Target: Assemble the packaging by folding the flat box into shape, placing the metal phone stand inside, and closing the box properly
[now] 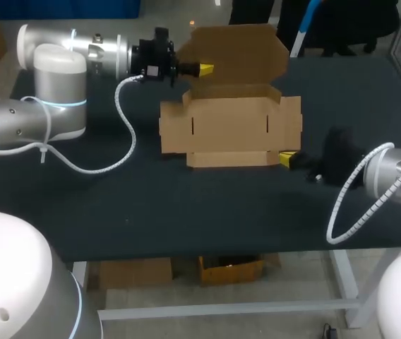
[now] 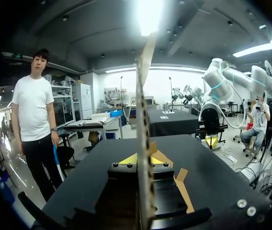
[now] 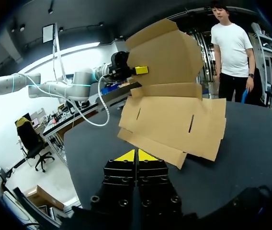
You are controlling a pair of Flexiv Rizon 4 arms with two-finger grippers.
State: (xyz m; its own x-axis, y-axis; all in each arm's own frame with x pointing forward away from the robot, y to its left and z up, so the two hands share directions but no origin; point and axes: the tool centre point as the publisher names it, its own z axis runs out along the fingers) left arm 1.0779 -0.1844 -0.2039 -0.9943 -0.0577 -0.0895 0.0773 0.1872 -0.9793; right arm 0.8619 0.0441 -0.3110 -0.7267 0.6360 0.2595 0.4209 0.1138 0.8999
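Observation:
A brown cardboard box (image 1: 229, 123) lies unfolded on the black table, its side flaps spread flat. Its lid panel (image 1: 239, 53) stands raised at the far side. My left gripper (image 1: 206, 68) is shut on that lid's left edge. In the left wrist view the cardboard edge (image 2: 143, 120) runs upright between the yellow tips of my left gripper (image 2: 144, 159). My right gripper (image 1: 285, 158) is shut with nothing between its tips, at the right end of the box's near flap. From the right wrist, my right gripper (image 3: 137, 155) sits just short of that flap (image 3: 150, 146), below the lid (image 3: 164, 52).
The black table (image 1: 186, 212) stretches bare toward the near edge in front of the box. My left arm's white coiled cable (image 1: 126, 134) hangs over the table left of the box. My right arm's cable (image 1: 349, 205) loops at the near right.

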